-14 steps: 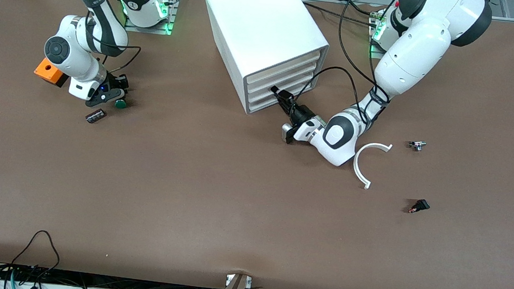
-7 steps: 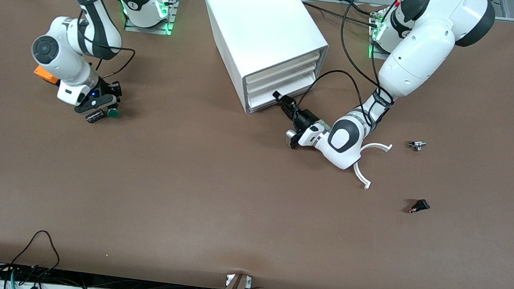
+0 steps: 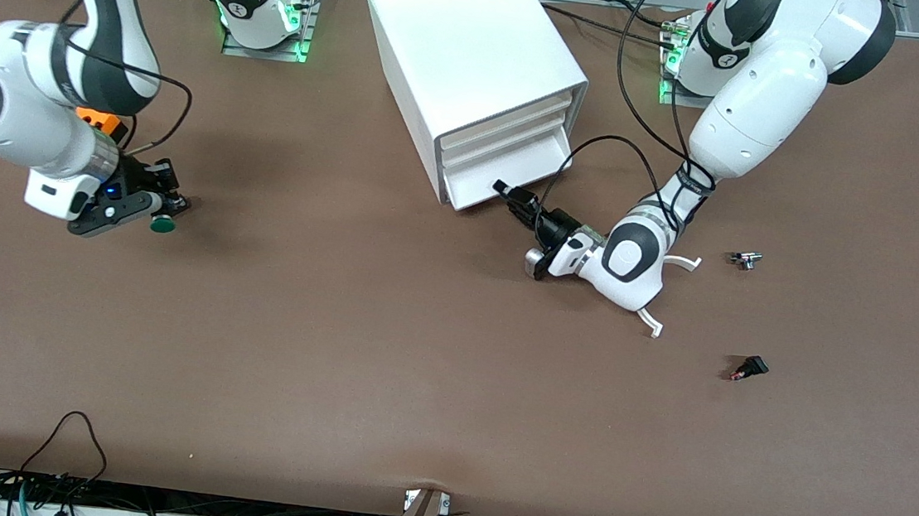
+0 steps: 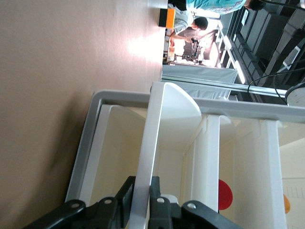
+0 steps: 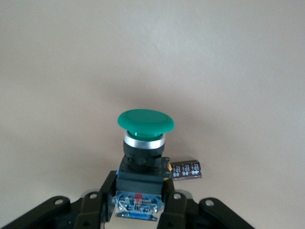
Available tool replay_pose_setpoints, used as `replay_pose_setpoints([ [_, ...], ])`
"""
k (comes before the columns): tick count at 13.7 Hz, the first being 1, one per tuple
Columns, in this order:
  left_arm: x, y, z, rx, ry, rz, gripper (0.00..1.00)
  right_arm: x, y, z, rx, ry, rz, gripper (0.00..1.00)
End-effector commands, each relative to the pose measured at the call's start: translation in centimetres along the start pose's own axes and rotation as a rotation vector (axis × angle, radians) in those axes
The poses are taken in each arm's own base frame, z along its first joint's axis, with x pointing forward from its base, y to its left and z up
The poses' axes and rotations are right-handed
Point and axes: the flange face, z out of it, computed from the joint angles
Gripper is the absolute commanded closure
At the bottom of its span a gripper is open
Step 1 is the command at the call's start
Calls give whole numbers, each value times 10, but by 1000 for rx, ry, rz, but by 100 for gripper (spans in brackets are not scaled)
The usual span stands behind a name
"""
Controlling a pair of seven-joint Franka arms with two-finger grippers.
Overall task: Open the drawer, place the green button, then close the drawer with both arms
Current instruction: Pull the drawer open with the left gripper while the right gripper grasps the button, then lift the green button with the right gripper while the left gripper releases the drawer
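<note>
Now your left pincer (image 3: pixel 501 188) is gripping the drawer (image 3: pixel 509 171) front edge; your right pincer (image 3: pixel 157 213) is holding the button (image 3: pixel 162 224) above bare tabletop (image 3: pixel 385 351).

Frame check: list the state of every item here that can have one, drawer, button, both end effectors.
drawer: second from the bottom in the cabinet, pulled partly out.
other drawers: shut.
button: lifted off the table, green cap pointing away from the fingers.
left end effector: shut on the drawer's front edge.
right end effector: shut on the button, over the table near the orange box.
</note>
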Motion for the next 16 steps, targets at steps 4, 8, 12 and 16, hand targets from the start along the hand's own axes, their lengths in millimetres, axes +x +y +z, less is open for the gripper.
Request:
replay_pose_setpoints([
  [4, 15, 8, -49, 17, 108, 6, 80, 62, -38, -60, -1, -10, -25, 100],
  [8, 12, 6, -54, 14, 113, -5, 70, 78, -70, -68, 1, -13, 46, 100],
  [12, -1, 19, -107, 94, 73, -149, 0, 91, -111, -72, 22, -5, 112, 100],
  [16, -12, 80, -210, 314, -9, -213, 0, 96, -129, -71, 25, -8, 151, 100],
])
